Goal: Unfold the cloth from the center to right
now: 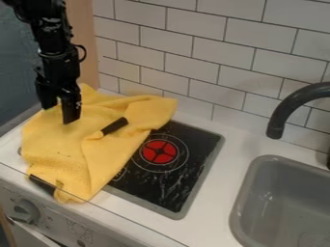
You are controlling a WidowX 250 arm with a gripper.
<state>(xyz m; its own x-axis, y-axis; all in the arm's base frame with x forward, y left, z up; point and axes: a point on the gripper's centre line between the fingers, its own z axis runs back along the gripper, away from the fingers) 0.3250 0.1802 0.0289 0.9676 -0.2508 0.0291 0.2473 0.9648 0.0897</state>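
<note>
The black gripper (59, 110) hangs over the upper left part of the yellow cloth (64, 144). Its two fingers stand apart, with yellow showing between them; whether the tips touch the fabric, I cannot tell. Rumpled and partly folded, the cloth covers the left side of the black stove top (197, 166). One corner points right near the wall, and the lower end reaches the counter's front edge. A short dark piece (115, 125) shows at the middle of the cloth, right of the gripper.
A red burner disc (159, 151) is exposed right of the cloth. White counter (222, 193) runs between the stove and the grey sink (241, 207), with a dark faucet (290, 103) above. The tiled wall (193, 53) stands behind, and a knob (24, 211) is at the front left.
</note>
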